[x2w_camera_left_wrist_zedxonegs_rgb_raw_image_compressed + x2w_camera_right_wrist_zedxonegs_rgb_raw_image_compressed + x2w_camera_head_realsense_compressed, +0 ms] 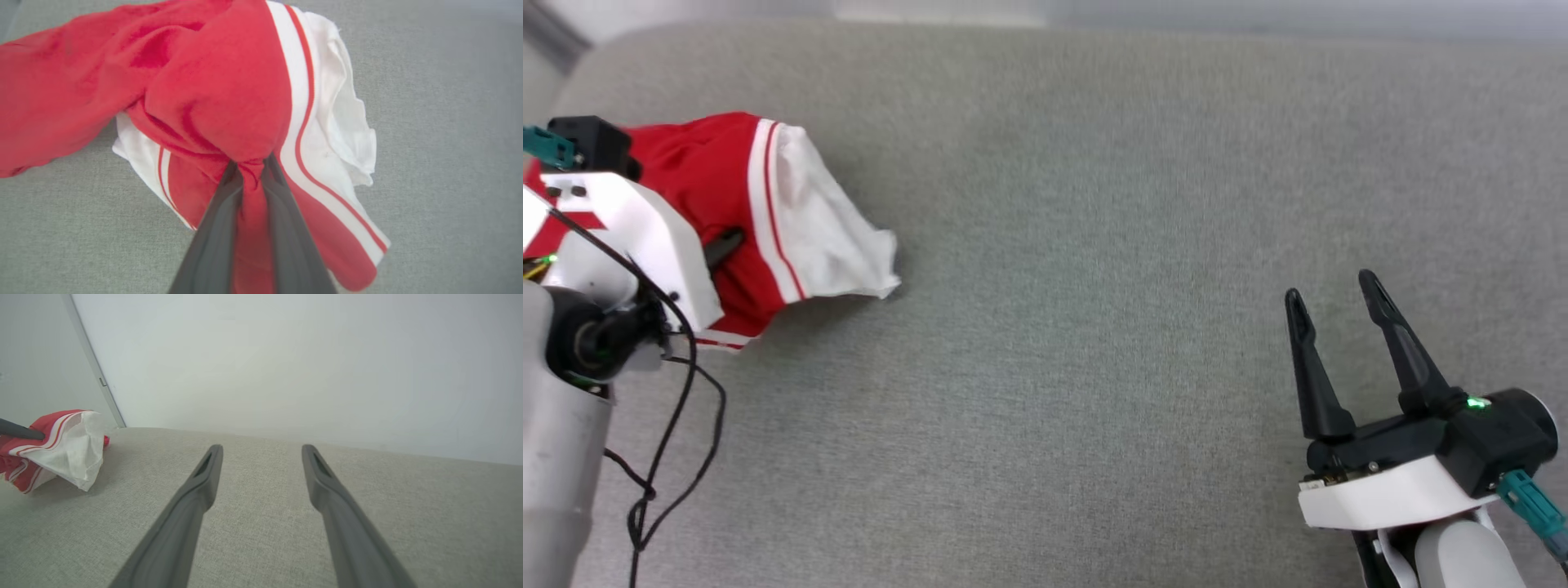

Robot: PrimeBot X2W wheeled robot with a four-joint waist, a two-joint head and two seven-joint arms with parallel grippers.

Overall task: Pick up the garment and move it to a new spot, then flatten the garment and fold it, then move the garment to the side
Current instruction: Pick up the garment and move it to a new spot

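Red-and-white garment [212, 81] bunched, striped trim showing — left tool [250, 162] pinching its red cloth | right tool [1330, 287] spread

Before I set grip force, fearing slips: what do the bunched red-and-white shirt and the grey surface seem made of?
Red-and-white short-sleeved shirt: soft matte knit, likely cotton or polyester; it bunches and creases where the left hand pinches it. Grey surface: matte woven upholstery-like cloth; fine weave grain shows.

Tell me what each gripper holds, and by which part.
The left gripper, jaws shut, pinches the red T-shirt with white sleeves by a bunched fold of its red fabric. The right gripper holds nothing.
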